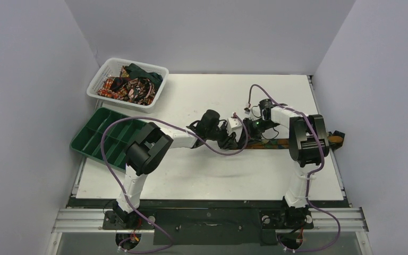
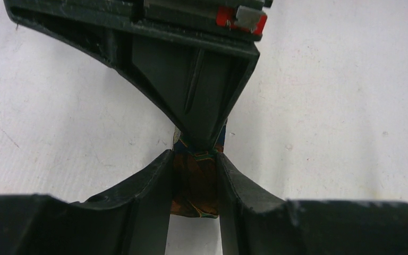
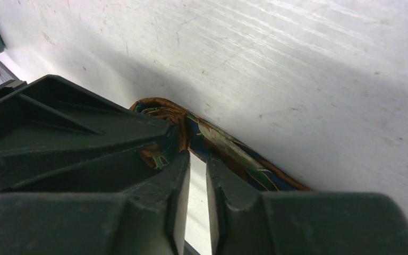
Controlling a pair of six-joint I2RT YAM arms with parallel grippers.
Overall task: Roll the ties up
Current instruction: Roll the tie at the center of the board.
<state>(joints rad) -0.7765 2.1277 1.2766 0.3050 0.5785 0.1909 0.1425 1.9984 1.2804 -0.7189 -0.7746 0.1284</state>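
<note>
left gripper (image 2: 194, 158): jaws are closed down onto the tie (image 2: 194, 194), fabric is pressed by both inner faces with no gap showing. what is clamped looks like the folded or started-coil end, so it is probably held as the core for the roll.

right gripper (image 3: 196, 158): jaws are parted by a thin slit only, bare table is seen through it. the tie is bunched right at the tips and is touched there, but nothing is seen between the jaws; whether a fold is pinched at the very tips cannot be told. in the left wrist view its tip is set down on the tie just above the left fingers, likely to pin the fabric while the coil is formed.

both grippers are met nose to nose at mid table (image 1: 191, 175). the rest of the tie is laid out flat as a strip running right, under the right arm, with its far end at the right table edge. judged: roll barely started, most of the length not wound.

more ties (image 1: 130, 87) are piled in the white basket (image 1: 96, 89) at far left; the green tray (image 1: 85, 139) is beside it, no roll is made out in it.
</note>
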